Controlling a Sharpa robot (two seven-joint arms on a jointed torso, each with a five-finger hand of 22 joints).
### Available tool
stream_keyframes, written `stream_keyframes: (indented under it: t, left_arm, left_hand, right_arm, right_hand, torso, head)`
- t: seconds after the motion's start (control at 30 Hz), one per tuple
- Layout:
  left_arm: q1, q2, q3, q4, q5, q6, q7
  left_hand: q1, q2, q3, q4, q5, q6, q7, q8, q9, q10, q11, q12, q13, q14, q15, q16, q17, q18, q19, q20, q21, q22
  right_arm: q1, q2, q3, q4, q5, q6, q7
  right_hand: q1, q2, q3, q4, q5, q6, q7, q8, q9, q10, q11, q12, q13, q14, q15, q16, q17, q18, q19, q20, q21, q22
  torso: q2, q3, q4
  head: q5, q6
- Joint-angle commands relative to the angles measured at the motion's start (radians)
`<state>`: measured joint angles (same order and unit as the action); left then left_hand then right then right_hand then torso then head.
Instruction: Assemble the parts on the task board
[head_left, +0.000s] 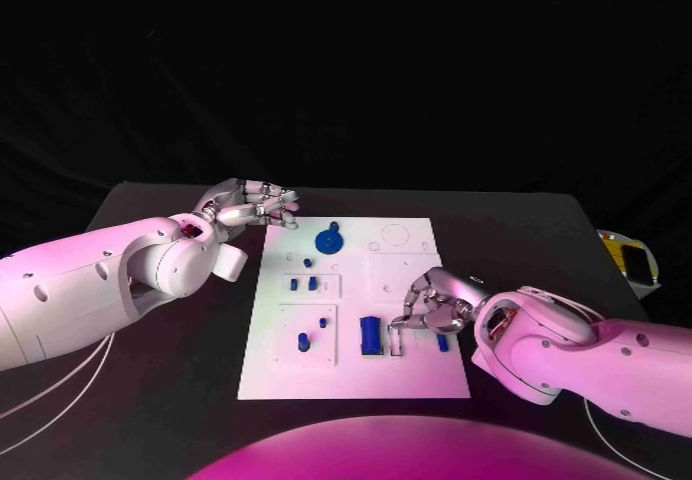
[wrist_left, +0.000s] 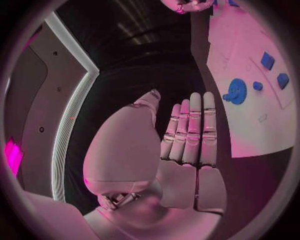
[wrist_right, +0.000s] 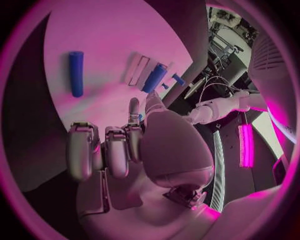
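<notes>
The white task board (head_left: 361, 375) lies mid-table. My left hand (head_left: 254, 208) hovers off its far left corner; the left wrist view shows its fingers (wrist_left: 190, 130) stretched out side by side, holding nothing. A round blue part (head_left: 330, 240) (wrist_left: 237, 91) sits on the board near it. My right hand (head_left: 433, 302) hangs over the board's right side with fingers (wrist_right: 106, 150) curled in, and I see nothing in them. Just this side of it lie a blue peg (head_left: 441, 343) (wrist_right: 76, 73) and a long blue block (head_left: 371, 335) (wrist_right: 154, 77) beside a rectangular frame (head_left: 392, 340) (wrist_right: 139, 70).
Two small blue parts (head_left: 303, 284) (wrist_left: 267, 60) stand at the board's left middle, and another (head_left: 303, 342) sits nearer the front left. A yellow object (head_left: 632, 260) lies at the black table's (head_left: 534, 225) right edge.
</notes>
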<state>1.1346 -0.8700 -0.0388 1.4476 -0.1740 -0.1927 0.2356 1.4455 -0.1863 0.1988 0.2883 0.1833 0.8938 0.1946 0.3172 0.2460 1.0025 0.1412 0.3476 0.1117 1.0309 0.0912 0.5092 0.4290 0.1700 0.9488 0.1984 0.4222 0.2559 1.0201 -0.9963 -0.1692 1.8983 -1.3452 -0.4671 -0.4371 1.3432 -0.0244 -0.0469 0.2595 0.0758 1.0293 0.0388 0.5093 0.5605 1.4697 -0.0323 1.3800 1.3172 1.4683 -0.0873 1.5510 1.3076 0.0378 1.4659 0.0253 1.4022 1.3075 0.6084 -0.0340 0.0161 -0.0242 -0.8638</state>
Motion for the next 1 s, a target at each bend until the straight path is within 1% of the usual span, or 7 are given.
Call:
stream_keyframes:
  t: [0.03,0.13,0.2,0.3,0.5,0.7,1.0]
  left_arm:
    - [0.000,0.002,0.001,0.001,-0.002,0.014,0.005]
    - [0.000,0.003,0.001,0.002,-0.002,0.014,0.005]
    - [0.000,0.004,0.001,0.002,-0.002,0.013,0.005]
    - [0.000,0.003,0.001,0.003,-0.002,0.012,0.005]
    - [0.000,0.003,0.001,0.004,-0.004,0.011,0.006]
    - [0.000,0.003,0.001,0.005,-0.005,0.012,0.007]
    - [0.000,0.000,0.001,0.006,-0.005,0.011,0.006]
  left_hand:
    - [0.004,0.009,-0.004,0.001,0.004,-0.003,0.003,0.006,-0.001,-0.005,0.000,0.005,0.002,-0.009,-0.001,-0.004,0.001,0.011,0.003,0.004,-0.006,-0.002]
    - [0.004,0.009,-0.004,0.001,0.004,-0.003,0.003,0.006,-0.001,-0.005,0.000,0.005,0.002,-0.009,-0.001,-0.004,0.001,0.011,0.003,0.004,-0.006,-0.002]
    - [0.004,0.009,-0.004,0.001,0.004,-0.003,0.003,0.006,-0.001,-0.005,0.000,0.005,0.002,-0.009,-0.001,-0.004,0.001,0.011,0.003,0.004,-0.006,-0.002]
    - [0.004,0.009,-0.004,0.001,0.004,-0.003,0.003,0.006,-0.001,-0.005,0.000,0.005,0.002,-0.009,-0.001,-0.004,0.001,0.011,0.003,0.004,-0.006,-0.002]
    - [0.004,0.009,-0.004,0.001,0.004,-0.003,0.003,0.006,-0.001,-0.005,0.000,0.005,0.002,-0.009,-0.001,-0.004,0.001,0.011,0.003,0.004,-0.006,-0.002]
    - [0.007,0.011,-0.004,0.001,0.004,-0.003,0.003,0.006,-0.002,-0.005,0.000,0.006,0.002,-0.010,-0.001,-0.005,0.002,0.012,0.004,0.004,-0.008,-0.003]
    - [0.007,0.011,-0.004,0.001,0.004,-0.003,0.003,0.006,-0.002,-0.005,0.000,0.006,0.002,-0.010,-0.001,-0.005,0.002,0.012,0.004,0.004,-0.008,-0.003]
  right_arm:
    - [0.009,-0.022,0.000,0.008,0.049,-0.038,0.044]
    - [0.016,-0.048,0.000,0.006,0.060,-0.016,0.036]
    - [0.019,-0.066,0.000,0.004,0.059,0.003,0.026]
    - [0.021,-0.098,-0.002,0.002,0.041,0.026,0.009]
    - [0.018,-0.145,-0.006,0.010,-0.003,0.037,-0.013]
    - [-0.003,-0.162,-0.009,0.018,-0.037,0.047,-0.041]
    - [-0.030,-0.148,-0.010,0.012,-0.055,0.049,-0.063]
  right_hand:
    - [0.017,-0.001,0.003,0.008,0.011,-0.010,0.000,-0.007,-0.004,0.006,0.001,-0.030,0.098,0.088,-0.003,-0.002,0.187,-0.002,0.041,-0.005,-0.007,0.215]
    - [0.030,-0.003,0.009,0.009,0.017,-0.018,0.004,-0.015,-0.009,-0.005,0.004,-0.054,0.083,0.087,0.000,-0.003,0.183,-0.001,0.039,-0.003,-0.013,0.213]
    - [0.038,-0.012,0.012,0.015,0.020,-0.041,0.018,-0.038,-0.022,-0.018,0.014,-0.080,0.065,0.085,0.007,-0.006,0.175,0.001,0.034,0.002,-0.025,0.210]
    - [0.039,-0.019,0.012,0.021,0.019,-0.049,0.025,-0.052,-0.030,-0.027,0.021,-0.097,0.054,0.084,0.013,-0.008,0.171,0.002,0.032,0.007,-0.030,0.209]
    - [0.033,-0.027,0.009,0.027,0.012,-0.053,0.032,-0.064,-0.036,-0.030,0.027,-0.104,0.050,0.085,0.019,-0.007,0.175,0.000,0.035,0.012,-0.022,0.211]
    - [0.019,-0.036,0.003,0.030,0.006,-0.052,0.037,-0.073,-0.042,-0.031,0.032,-0.108,0.047,0.085,0.023,-0.006,0.176,0.001,0.034,0.016,-0.023,0.211]
    - [-0.011,-0.041,-0.004,0.032,0.003,-0.045,0.039,-0.078,-0.045,-0.032,0.034,-0.111,0.044,0.084,0.026,-0.007,0.173,0.001,0.034,0.021,-0.025,0.211]
  torso:
    - [0.000,0.0003,0.0003]
    - [0.000,-0.0008,0.0016]
    - [0.000,-0.0013,0.0021]
    - [0.000,-0.0018,0.0018]
    - [0.000,-0.0005,0.0004]
    - [0.001,0.0001,0.0008]
    - [0.001,0.0002,0.0018]
  head:
    - [-0.003,0.001]
    - [-0.008,0.002]
    - [-0.011,0.001]
    - [-0.013,0.002]
    - [-0.014,0.001]
    - [-0.013,-0.001]
    - [-0.012,-0.005]
